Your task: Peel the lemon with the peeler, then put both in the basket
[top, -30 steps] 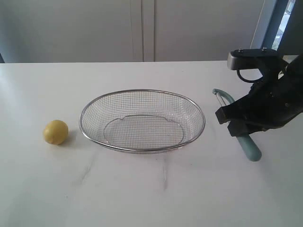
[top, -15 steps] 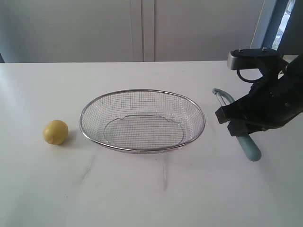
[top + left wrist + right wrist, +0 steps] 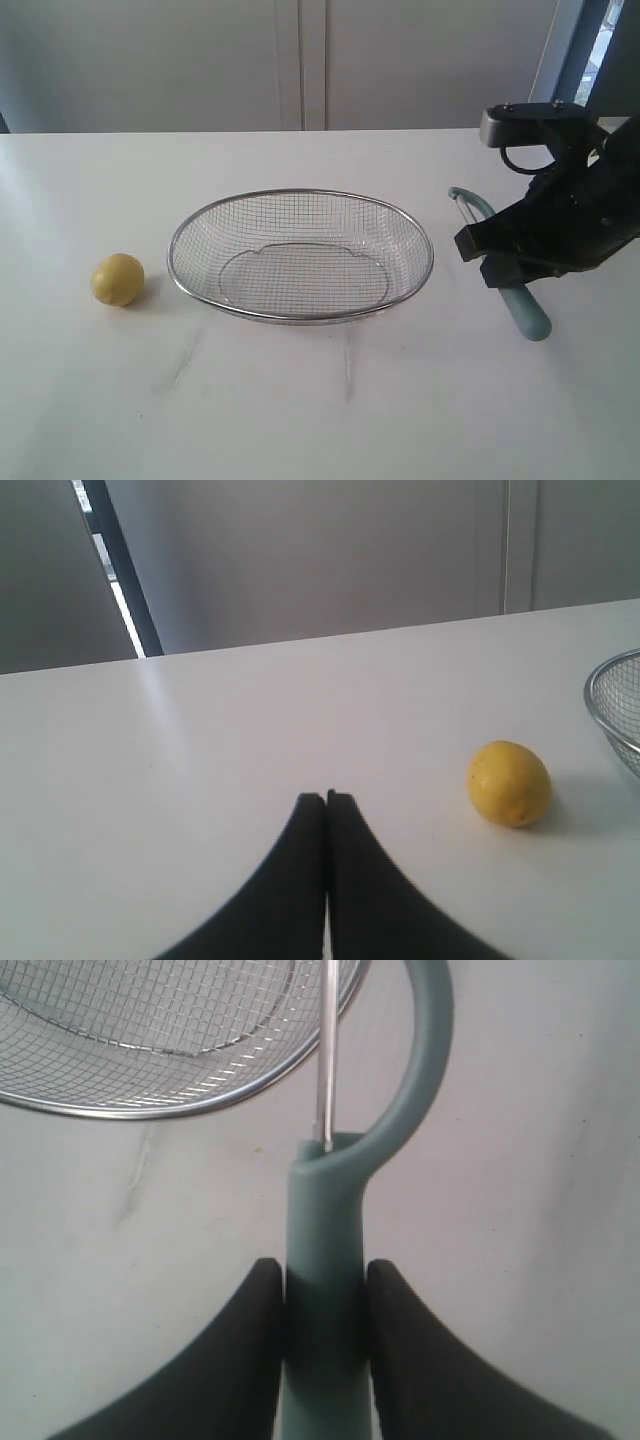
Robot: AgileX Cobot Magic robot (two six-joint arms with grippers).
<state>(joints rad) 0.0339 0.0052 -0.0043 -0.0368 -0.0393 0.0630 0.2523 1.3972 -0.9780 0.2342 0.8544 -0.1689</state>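
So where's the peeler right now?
Exterior view, right side: the peeler is just right of the basket, its handle clasped in the right gripper.

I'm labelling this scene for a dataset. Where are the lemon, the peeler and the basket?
lemon (image 3: pixel 118 279): exterior view, middle of its yellow skin.
peeler (image 3: pixel 325 1230): right wrist view, teal handle just ahead of the jaws.
basket (image 3: pixel 300 319): exterior view, near side of the metal rim.

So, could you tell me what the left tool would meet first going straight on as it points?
Likely only bare table; the left tool points past the lemon, though depth is unclear.
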